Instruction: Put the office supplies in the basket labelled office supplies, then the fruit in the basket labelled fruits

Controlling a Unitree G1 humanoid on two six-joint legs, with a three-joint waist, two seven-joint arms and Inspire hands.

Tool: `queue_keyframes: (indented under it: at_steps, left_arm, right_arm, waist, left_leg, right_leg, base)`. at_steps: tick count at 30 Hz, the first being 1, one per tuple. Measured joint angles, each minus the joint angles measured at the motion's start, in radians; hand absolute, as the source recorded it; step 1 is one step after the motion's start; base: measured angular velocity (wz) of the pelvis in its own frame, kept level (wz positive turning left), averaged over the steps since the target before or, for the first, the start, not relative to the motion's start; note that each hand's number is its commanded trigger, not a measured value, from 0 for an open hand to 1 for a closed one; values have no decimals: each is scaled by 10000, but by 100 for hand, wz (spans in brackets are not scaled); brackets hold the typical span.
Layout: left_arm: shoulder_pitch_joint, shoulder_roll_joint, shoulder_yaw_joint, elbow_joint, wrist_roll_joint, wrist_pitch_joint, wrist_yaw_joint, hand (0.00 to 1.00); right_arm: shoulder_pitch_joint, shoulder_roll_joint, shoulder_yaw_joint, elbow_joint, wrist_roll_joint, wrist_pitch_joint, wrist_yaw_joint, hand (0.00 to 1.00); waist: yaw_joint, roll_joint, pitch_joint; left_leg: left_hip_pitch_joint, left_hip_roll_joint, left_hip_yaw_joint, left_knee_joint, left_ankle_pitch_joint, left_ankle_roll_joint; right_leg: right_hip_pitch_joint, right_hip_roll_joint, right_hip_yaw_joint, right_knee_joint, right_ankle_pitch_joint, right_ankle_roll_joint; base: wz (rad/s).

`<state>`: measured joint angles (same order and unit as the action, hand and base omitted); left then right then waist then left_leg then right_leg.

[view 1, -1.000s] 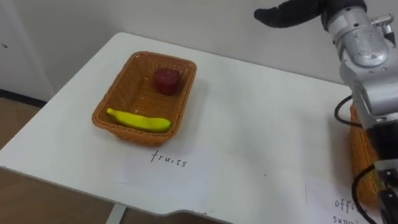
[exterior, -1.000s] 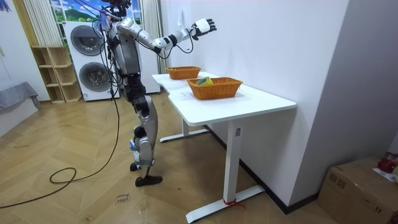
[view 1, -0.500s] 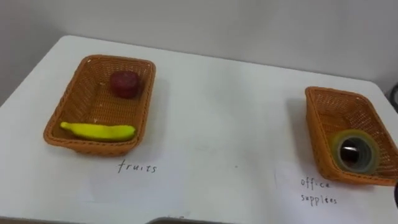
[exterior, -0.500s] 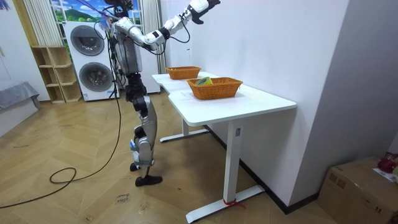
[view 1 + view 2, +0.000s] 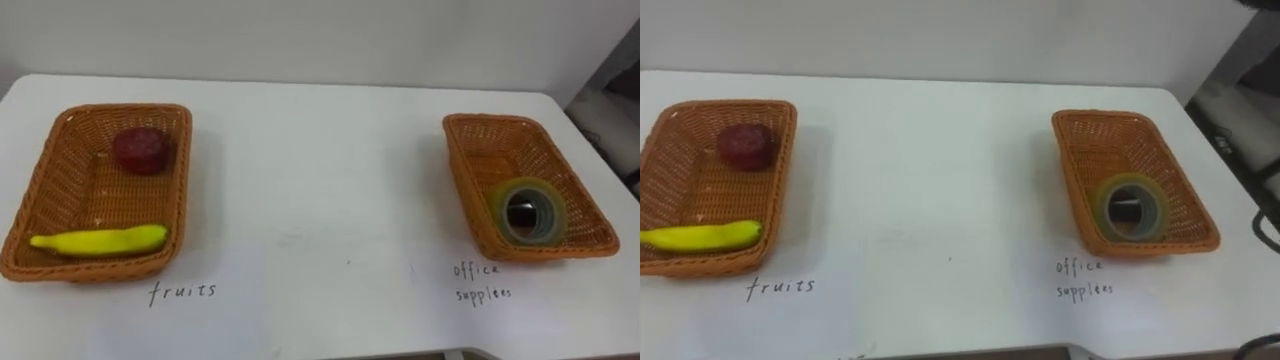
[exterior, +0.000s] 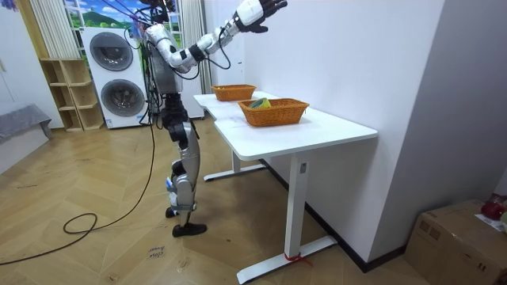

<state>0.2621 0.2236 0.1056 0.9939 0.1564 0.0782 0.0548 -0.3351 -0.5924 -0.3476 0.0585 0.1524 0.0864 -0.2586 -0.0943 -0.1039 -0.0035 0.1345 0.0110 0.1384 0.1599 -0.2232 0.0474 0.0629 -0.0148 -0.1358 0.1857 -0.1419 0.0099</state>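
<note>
On the white table (image 5: 320, 170), toward its left end, sits the fruit basket (image 5: 75, 190). It holds a yellow banana (image 5: 100, 241) on the side nearer the table's front edge and a dark red fruit (image 5: 142, 150) nearer the table's back edge. Toward the table's right end sits the office basket (image 5: 480, 150), with a roll of tape (image 5: 527, 211) inside, nearer the front edge. Handwritten labels (image 5: 182, 291) lie on the table before each basket. Seen in the room view, the robot stands beside the table with its right robot hand (image 6: 271, 6) high above the table, fingers stretched out and holding nothing.
</note>
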Motion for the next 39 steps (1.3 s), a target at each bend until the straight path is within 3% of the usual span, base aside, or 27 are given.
queue_keyframes:
  at_steps: [1, 6, 9, 11, 15, 17, 21, 23, 29, 33, 39]
  left_arm:
    - [25, -4, 6, 0, 7, -60, 36, 0]
    - [293, -15, 123, 31, 46, -170, 129, 0]
    - [490, -20, 131, 92, 87, -161, 298, 0]
    - [492, -35, 360, 94, 107, -120, 394, 0]
    - [491, -85, 364, 85, 50, -90, 535, 0]
    - [430, -119, 379, 59, 40, -72, 709, 0]
    - [390, -137, 376, 77, 36, -50, 733, 0]
    - [386, -140, 369, 69, 31, -50, 740, 0]
    - [402, -184, 369, 3, 12, -52, 925, 0]
    - [371, -275, 364, -15, -20, -51, 936, 0]
    - [306, -345, 327, -36, -211, -56, 939, 0]
  right_arm:
    - [153, 1, -73, 0, 10, 0, -229, 0]
    - [955, 4, -914, -340, 88, -44, -1300, 0]
    - [1633, 9, -1229, -741, 401, -384, -1820, 0]
    - [2624, 228, -1574, -1082, 561, -613, -2228, 0]
    - [3589, 597, -1687, -1119, 918, -645, -2777, 0]
    - [4234, 989, -1918, -1071, 1112, -644, -3076, 0]
    - [4836, 1409, -2007, -896, 1859, -704, -3717, 0]
    - [4846, 1627, -2044, -483, 2065, -839, -3948, 0]
    - [5265, 2438, -2149, 407, 3026, -960, -4674, 0]
    - [5420, 2753, -2215, 1062, 3814, -992, -5169, 0]
    - [5629, 3050, -2229, 2350, 4385, -1390, -5772, 0]
  waist:
    - [-138, -18, 0]
    - [-176, -114, -64]
    - [-248, -123, -52]
    - [-237, -151, -61]
    - [-384, -107, -39]
    - [-418, -41, -25]
    - [-478, 121, 10]
    - [-500, 208, -12]
    - [-660, 420, 28]
    - [-697, 428, 23]
    - [-728, 491, -17]
  left_leg:
    - [-13, -1, 6, -12, -4, -6]
    - [14, 46, 287, -126, -25, -36]
    - [120, 103, 481, -153, -50, -73]
    - [126, 146, 491, -175, -77, -113]
    - [99, 152, 501, -163, -109, -124]
    - [83, 152, 506, -157, -110, -124]
    - [84, 144, 520, -161, -112, -120]
    - [77, 143, 521, -158, -119, -115]
    - [77, 154, 522, -167, -147, -123]
    - [80, 141, 524, -163, -148, -121]
    - [-63, 122, 539, -144, -150, -114]
  right_leg:
    - [-65, -2, -1, 28, -1, -1]
    - [-108, 50, 102, 33, 41, -60]
    - [-80, 144, 350, 19, 73, -97]
    - [-60, 183, 399, 0, 88, -111]
    - [-97, 188, 387, 10, 98, -127]
    - [-121, 188, 394, 15, 98, -128]
    - [-128, 186, 387, 13, 99, -129]
    - [-134, 187, 390, 13, 99, -129]
    - [-148, 219, 472, 12, 87, -132]
    - [-150, 214, 490, 12, 81, -128]
    - [-288, 198, 520, 12, 81, -126]
  base:
    - [-6]
    - [-17]
    - [-18]
    - [-7]
    - [-3]
    - [0]
    - [-1]
    - [0]
    - [0]
    - [0]
    - [0]
